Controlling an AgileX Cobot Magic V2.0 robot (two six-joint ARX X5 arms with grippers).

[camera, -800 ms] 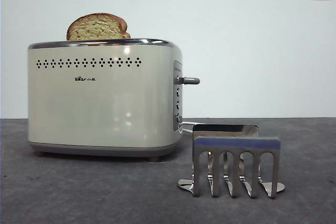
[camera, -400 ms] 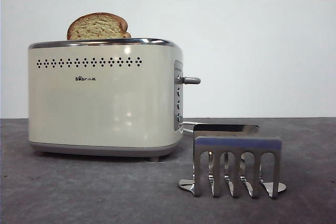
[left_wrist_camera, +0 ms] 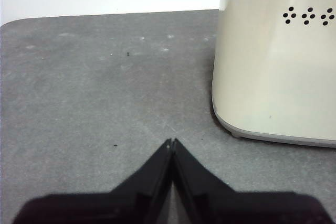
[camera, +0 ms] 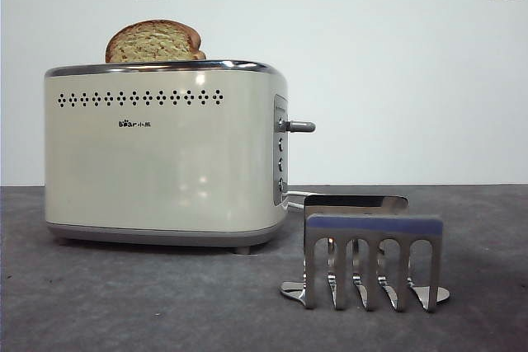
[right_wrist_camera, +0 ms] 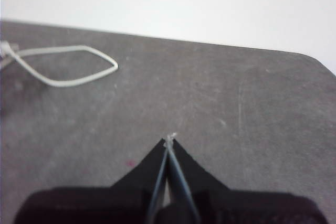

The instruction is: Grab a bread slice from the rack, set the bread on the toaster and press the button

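The slice of bread (camera: 153, 41) is sitting in the toaster (camera: 165, 154). The left gripper (left_wrist_camera: 171, 142) and right gripper (right_wrist_camera: 169, 139) are resting closed, gripping nothing, toaster just beyond the left fingertips.

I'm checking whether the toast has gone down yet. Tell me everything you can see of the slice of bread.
The slice of bread stands upright in the toaster, near its middle as the front view shows it. Only its upper part shows above the chrome rim. The crumb is golden-tan and speckled, the crust dark brown, the top domed, with a small corner jutting right at the rim. The slot hides the rest. Neither gripper touches it.
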